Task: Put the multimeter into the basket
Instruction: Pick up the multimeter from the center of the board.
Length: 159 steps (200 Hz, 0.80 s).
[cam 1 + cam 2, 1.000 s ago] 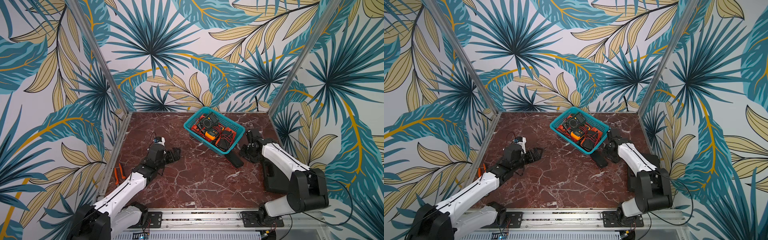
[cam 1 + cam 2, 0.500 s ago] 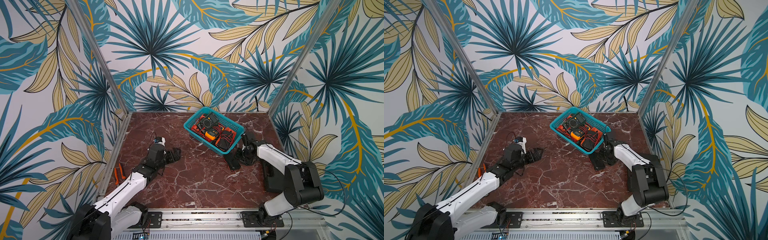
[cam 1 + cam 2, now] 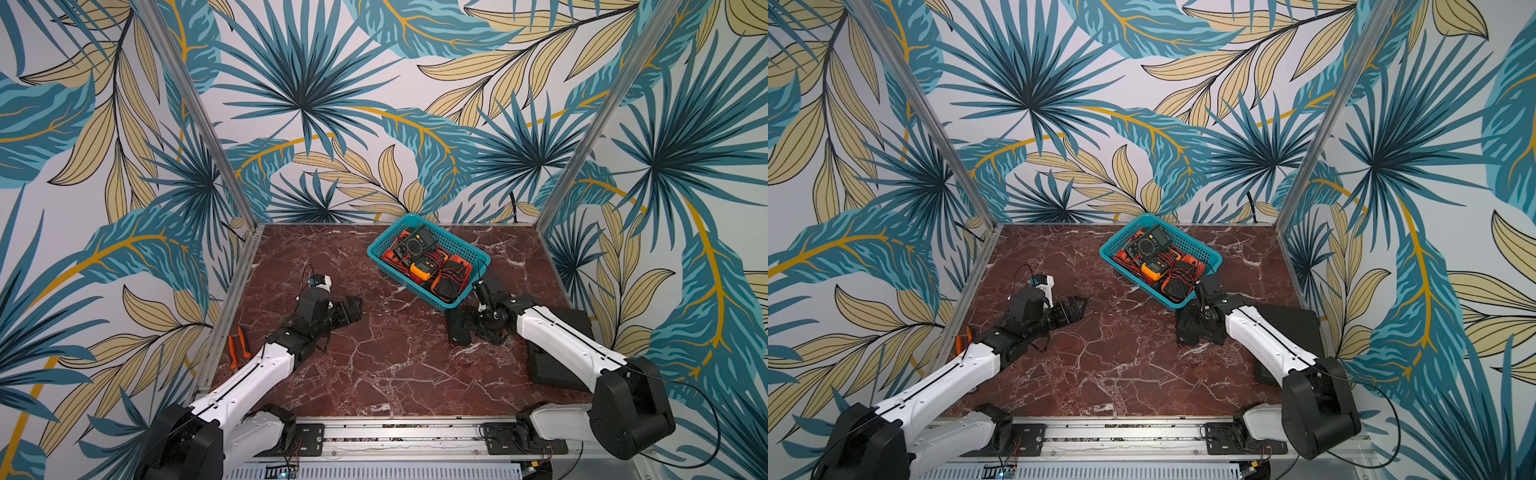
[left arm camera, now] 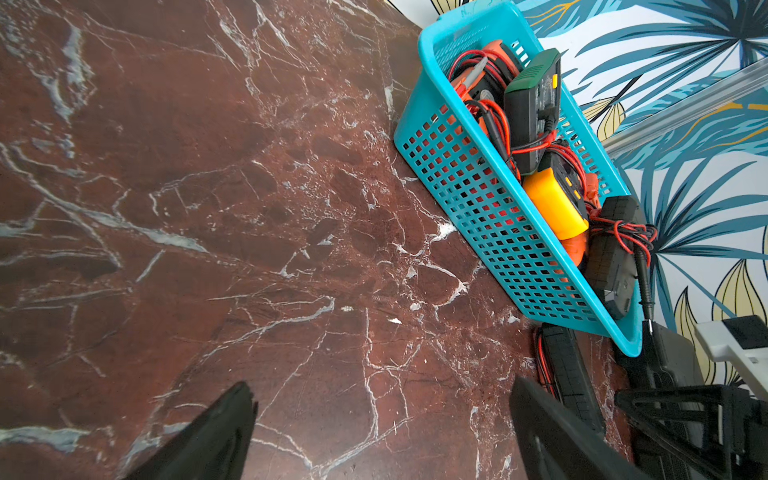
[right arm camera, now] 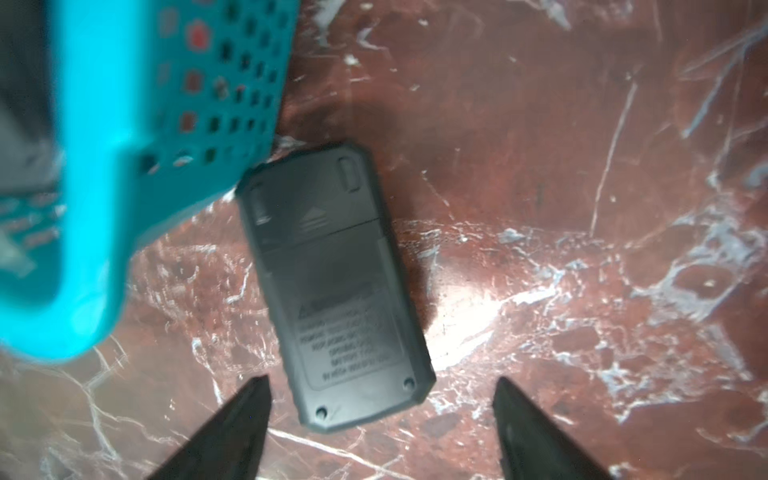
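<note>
Bright even light, glare on marble table, right wrist view motion-blurred, top views sharp.

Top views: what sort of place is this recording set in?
Probably a staged robot recording cell, not a real room: leaf-print wall panels on aluminium posts enclose a marble-look tabletop, and the left arm and right arm are mounted on a rail at its front edge.
</note>
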Motion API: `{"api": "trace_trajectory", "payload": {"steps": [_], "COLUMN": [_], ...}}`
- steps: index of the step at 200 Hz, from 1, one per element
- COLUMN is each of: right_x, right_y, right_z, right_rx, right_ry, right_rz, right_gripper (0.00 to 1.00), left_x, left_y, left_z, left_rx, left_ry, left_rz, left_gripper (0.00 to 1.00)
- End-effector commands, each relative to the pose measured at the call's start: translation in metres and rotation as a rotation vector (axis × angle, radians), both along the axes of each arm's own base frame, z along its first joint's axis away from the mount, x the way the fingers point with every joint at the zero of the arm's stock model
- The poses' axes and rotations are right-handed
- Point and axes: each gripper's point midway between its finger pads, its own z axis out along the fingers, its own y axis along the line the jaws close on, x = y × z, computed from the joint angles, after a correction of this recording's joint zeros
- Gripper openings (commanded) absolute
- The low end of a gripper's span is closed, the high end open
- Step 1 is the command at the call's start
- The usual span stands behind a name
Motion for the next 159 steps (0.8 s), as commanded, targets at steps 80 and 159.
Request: {"api": "trace_trajectory", "payload": {"steps": [80, 159], "right_x": [-0.003, 0.000], "right_y": [0.014, 0.017], "right_z": [-0.038, -0.053], "right_rx": [-0.038, -0.052], "right_ry": [0.101, 0.115], "right_rz": [0.143, 0.178], "right_gripper": [0.96, 0.79], "left_x": [0.009, 0.009], "left_y": [-0.003, -0.003], "left_z": [0.018, 0.018], "left_rx": [-0.019, -0.022], "left_ry": [-0.049, -0.045], "left_rz": [0.000, 0.002], "left_gripper": [1.00, 1.00]}}
